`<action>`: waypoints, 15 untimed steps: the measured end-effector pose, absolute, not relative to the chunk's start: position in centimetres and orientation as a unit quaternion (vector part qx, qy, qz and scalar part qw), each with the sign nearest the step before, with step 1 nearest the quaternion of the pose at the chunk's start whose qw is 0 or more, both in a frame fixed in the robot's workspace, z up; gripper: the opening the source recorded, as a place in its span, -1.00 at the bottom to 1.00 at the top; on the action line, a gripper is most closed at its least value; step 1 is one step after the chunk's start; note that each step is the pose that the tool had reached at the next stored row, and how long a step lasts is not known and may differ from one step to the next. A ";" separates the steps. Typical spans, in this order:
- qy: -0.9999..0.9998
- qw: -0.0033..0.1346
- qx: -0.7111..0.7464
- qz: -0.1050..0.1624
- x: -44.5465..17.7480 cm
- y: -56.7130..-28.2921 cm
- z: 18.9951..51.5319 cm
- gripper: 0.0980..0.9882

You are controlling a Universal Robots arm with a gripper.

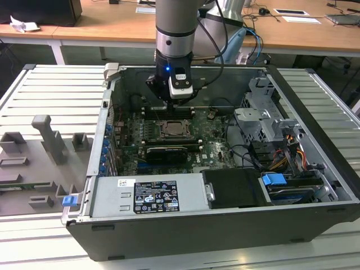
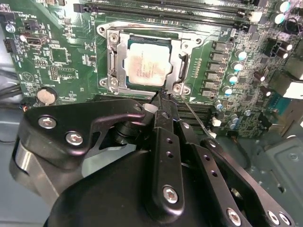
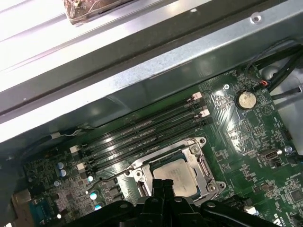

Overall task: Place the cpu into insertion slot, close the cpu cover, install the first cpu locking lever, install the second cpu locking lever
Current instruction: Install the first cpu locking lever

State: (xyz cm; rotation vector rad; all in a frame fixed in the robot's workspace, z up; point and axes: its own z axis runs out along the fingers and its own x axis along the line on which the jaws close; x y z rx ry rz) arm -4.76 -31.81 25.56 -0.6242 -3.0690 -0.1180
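In the exterior view the arm reaches straight down into an open computer case [image 1: 315, 107] lying on a slatted metal table [image 1: 50, 90], with the gripper [image 1: 170, 105] hanging just above the insertion slot [image 1: 171, 129] on the green motherboard [image 1: 216, 143]. The second wrist view shows the cpu [image 2: 147, 66] seated flat in that slot, its pale metal top facing up, and the cpu cover [image 2: 115, 59] folded down around it, so that the silvery frame borders the chip on all sides. The gripper [image 2: 162, 97] has its two black fingers pressed together into one narrow tip (whether anything thin is pinched between them cannot be told), and that tip sits at the corner of the cover. A thin wire locking lever [image 2: 196, 118] slants away from that same corner across the board, just beside the fingers. Long black memory slots [image 2: 165, 9] run along the far side of the socket, and a coin cell battery [image 2: 46, 96] lies well apart from it.
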 end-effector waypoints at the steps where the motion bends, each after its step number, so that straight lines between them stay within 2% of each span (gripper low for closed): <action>1: -0.980 0.004 -0.195 -0.038 -4.8 -31.8 25.6 -0.98; 15: -0.988 0.006 -0.147 -0.037 -4.8 -31.8 25.6 -0.98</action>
